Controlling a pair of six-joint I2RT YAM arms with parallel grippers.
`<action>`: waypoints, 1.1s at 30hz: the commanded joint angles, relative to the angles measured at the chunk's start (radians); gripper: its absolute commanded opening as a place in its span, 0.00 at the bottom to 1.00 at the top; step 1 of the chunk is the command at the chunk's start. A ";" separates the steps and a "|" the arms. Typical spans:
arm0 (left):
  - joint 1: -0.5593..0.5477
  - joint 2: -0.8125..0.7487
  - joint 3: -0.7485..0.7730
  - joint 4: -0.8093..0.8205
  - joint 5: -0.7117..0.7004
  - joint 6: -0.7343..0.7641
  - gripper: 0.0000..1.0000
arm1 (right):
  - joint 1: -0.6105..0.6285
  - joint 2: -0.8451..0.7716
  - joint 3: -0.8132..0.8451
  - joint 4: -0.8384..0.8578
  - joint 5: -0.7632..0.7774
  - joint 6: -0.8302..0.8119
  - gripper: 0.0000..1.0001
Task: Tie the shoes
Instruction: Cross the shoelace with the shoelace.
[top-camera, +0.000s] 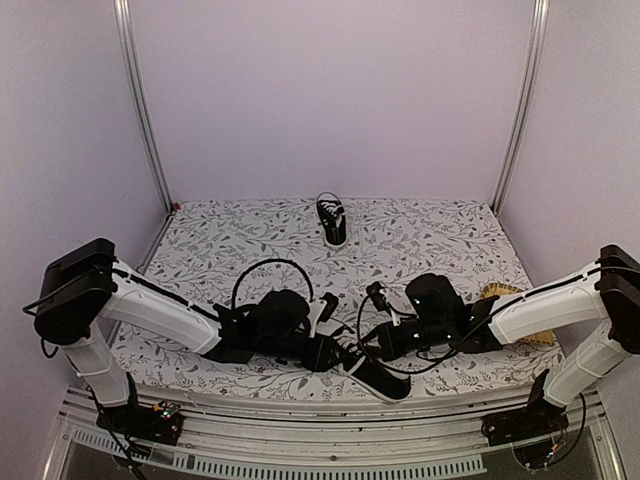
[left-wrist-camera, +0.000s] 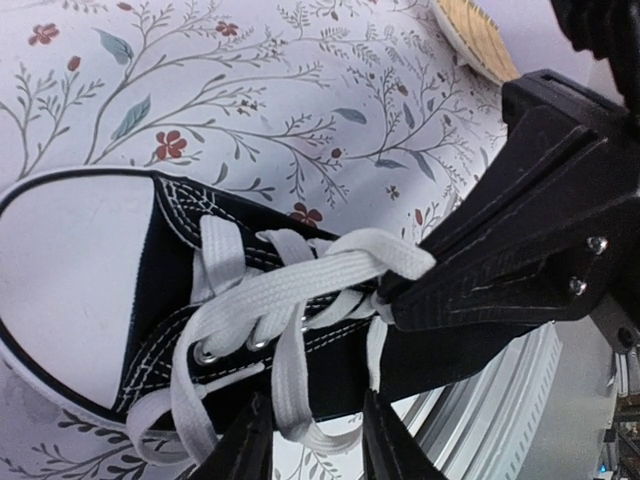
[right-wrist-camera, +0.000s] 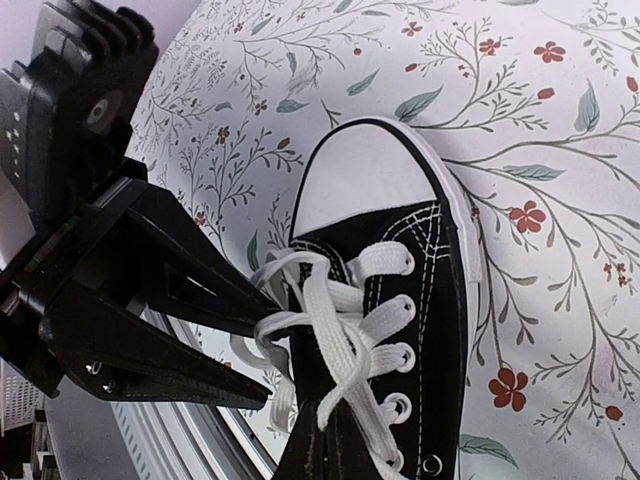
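Near shoe (top-camera: 380, 380) sat at tabletop (top-camera: 440, 240) near edge; right pincer (right-wrist-camera: 330, 450) clamped its lace (right-wrist-camera: 335, 350), left pincer (left-wrist-camera: 312, 440) gaped around another strand (left-wrist-camera: 290, 390). Other shoe (top-camera: 332, 221) stood mid far edge.

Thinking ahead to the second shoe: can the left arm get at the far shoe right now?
Probably not yet: the left gripper is busy at the near shoe, a lace between its fingers. Nothing stands on the way to the far shoe, though.
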 joint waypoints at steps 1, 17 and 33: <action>-0.003 0.017 0.024 0.002 -0.010 0.018 0.27 | 0.003 0.013 -0.011 0.028 0.006 0.002 0.02; -0.014 -0.069 0.037 -0.009 0.021 0.037 0.00 | 0.016 0.077 0.024 0.056 -0.055 -0.032 0.02; -0.005 -0.009 0.106 0.040 0.092 0.040 0.00 | 0.001 0.197 0.047 0.244 -0.344 -0.084 0.02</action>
